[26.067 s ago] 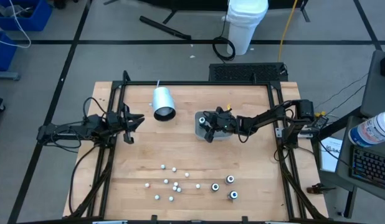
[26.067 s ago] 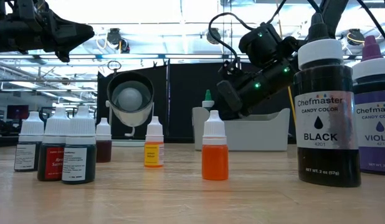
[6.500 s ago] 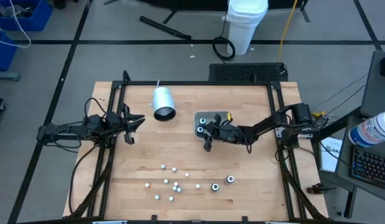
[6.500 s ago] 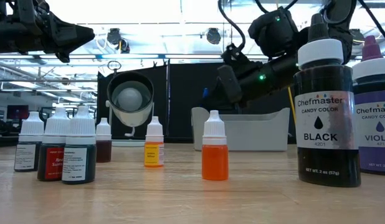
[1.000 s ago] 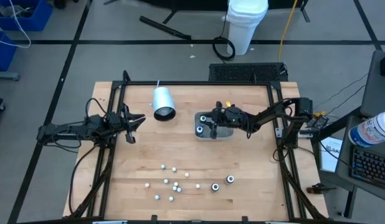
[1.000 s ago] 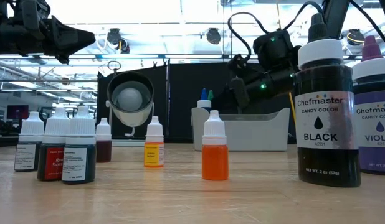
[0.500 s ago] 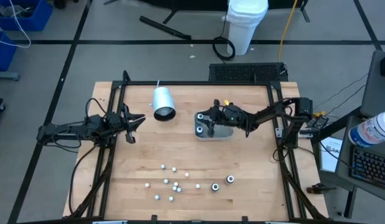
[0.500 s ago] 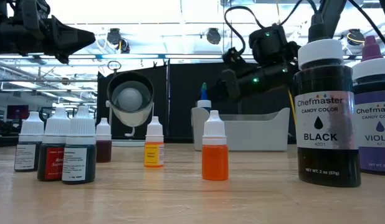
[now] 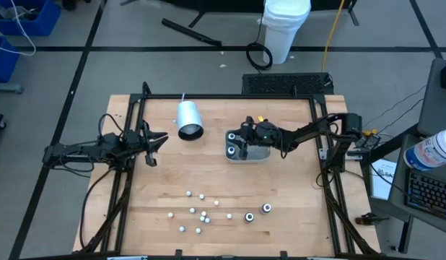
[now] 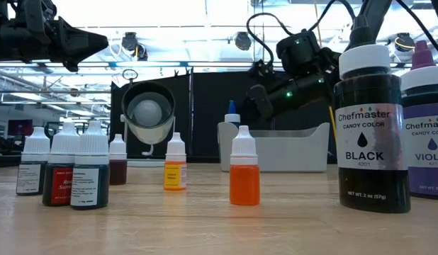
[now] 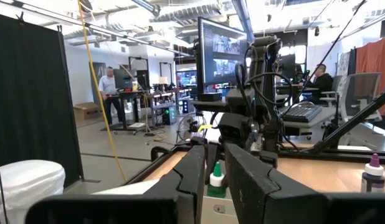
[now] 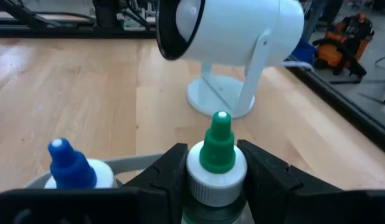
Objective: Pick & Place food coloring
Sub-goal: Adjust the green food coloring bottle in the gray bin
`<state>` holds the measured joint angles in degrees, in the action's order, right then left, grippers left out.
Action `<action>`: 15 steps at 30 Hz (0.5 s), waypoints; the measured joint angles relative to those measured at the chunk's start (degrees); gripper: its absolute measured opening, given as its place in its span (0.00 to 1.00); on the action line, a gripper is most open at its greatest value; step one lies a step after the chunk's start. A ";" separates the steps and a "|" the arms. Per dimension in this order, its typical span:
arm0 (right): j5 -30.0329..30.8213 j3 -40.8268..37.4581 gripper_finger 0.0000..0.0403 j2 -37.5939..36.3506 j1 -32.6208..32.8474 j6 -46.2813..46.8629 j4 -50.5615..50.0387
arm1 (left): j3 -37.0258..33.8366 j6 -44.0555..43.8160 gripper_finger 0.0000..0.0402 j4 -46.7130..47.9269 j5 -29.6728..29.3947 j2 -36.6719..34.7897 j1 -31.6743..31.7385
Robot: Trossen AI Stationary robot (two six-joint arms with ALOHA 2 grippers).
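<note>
My right gripper [image 9: 244, 137] hangs over the clear grey tray [image 9: 258, 153] at mid-table, shut on a green-topped food coloring bottle [image 12: 216, 155]. A blue-topped bottle [image 12: 68, 165] stands in the tray beside it, and its blue tip [image 10: 232, 108] shows above the tray rim in the low view. More food coloring stands near the table's near edge: several small white-capped bottles [image 9: 200, 213] and two bigger dark ones [image 9: 258, 212]. My left gripper [image 9: 154, 144] waits open at the table's left side. My right gripper pinches the green-topped bottle by its white cap [image 12: 195, 171], just below the green tip, one finger [image 12: 164, 171] on each side. The bottle stands upright between the fingers. Its lower part is hidden by the gripper, so I cannot tell whether it rests in the tray.
A white cylinder on a stand [image 9: 188, 119] lies left of the tray, toward the far edge. In the low view an orange bottle [image 10: 244, 177], a yellow one [image 10: 175, 172], dark bottles at left [image 10: 63, 173] and a big black bottle [image 10: 369, 127] stand near the camera. Black frame rails border the table.
My right gripper has shifted a little toward the table's left over the tray, carrying the green-topped bottle. In the low view the green tip, seen beside the blue one a second ago, is now hidden behind the blue-topped bottle.
</note>
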<state>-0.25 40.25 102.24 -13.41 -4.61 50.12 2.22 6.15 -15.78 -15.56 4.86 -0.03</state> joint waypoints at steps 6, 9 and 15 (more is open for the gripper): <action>0.04 0.00 0.30 0.05 0.00 0.08 -0.13 | 0.00 0.00 0.18 -0.58 0.01 0.02 0.01; 0.05 0.00 0.30 0.06 0.00 0.67 -0.58 | -0.01 0.00 0.18 -0.71 -0.01 0.02 0.00; 0.06 0.00 0.31 0.06 0.02 0.98 -0.67 | 0.00 0.41 0.18 -0.74 0.01 0.00 0.01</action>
<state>-0.19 40.25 102.30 -13.39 -3.64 49.45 2.22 6.56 -16.51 -15.55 4.87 -0.02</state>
